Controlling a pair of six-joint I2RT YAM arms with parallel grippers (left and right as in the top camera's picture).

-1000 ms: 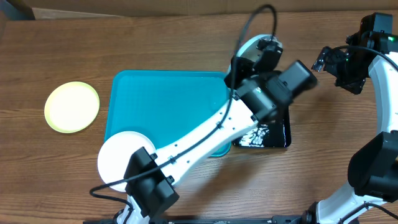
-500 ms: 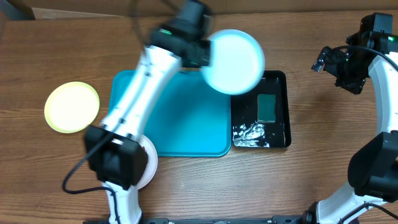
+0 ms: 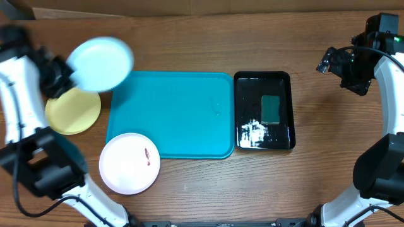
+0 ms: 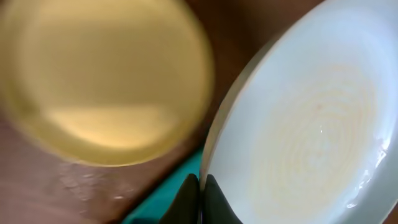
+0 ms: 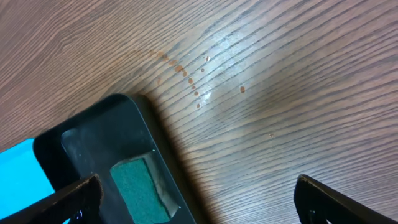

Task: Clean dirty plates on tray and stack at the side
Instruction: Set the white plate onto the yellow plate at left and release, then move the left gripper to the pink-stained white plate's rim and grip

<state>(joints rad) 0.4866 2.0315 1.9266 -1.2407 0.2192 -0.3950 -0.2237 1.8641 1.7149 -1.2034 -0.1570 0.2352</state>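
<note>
Rim of blue plate [image 3: 100,63] sits clamped in left hand [image 4: 200,190].

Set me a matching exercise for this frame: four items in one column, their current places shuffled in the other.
Items: 1 pale blue plate; 2 yellow plate; 3 white plate; 4 green sponge.
Places: A in the black tray; B on the table left of the teal tray; C overlapping the teal tray's corner; D clamped in the jaws of the left gripper.
Pairs: 1-D, 2-B, 3-C, 4-A.
</note>
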